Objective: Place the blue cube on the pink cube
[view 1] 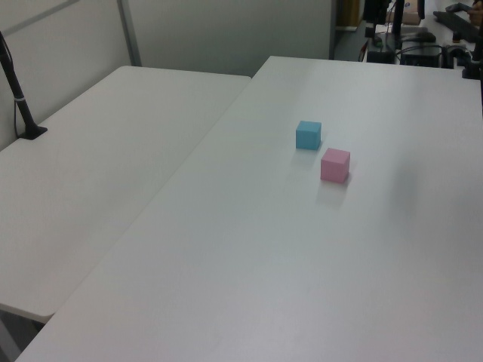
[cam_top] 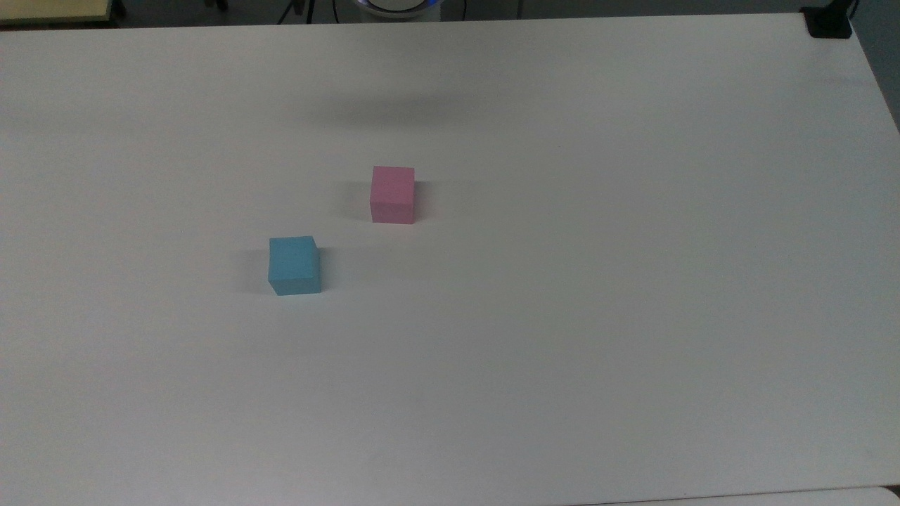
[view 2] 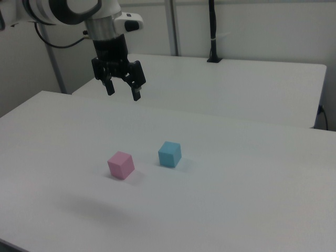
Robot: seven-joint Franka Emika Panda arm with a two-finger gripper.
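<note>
Nearest the camera in the right view sits the pink cube [view 2: 121, 165], resting flat on the white tabletop [view 2: 236, 210] with nothing on it. Just beside it, toward the right view's right and a little farther back, sits the blue cube [view 2: 169, 154]; the two are close but apart, with a strip of bare tabletop between them. Both stand in the middle part of the tabletop, well away from every edge.

In the top view the blue cube [cam_top: 294, 265] lies toward the top view's lower left of the pink cube [cam_top: 392, 195], and each stands flat on one face. In the left view the blue cube [view 1: 308, 135] is the farther one and the pink cube [view 1: 335, 165] the nearer.

Above the tabletop in the right view hangs the gripper [view 2: 123, 90], its black fingers [view 2: 136, 93] spread apart and pinching nothing. It is well above and in front of the pink cube, toward the tabletop's front edge, touching neither cube. A soft shadow [view 2: 92, 206] falls on the tabletop near its front edge.

A second white table [view 2: 236, 84] stands behind, with a black pole [view 2: 212, 31] rising from its far side.
</note>
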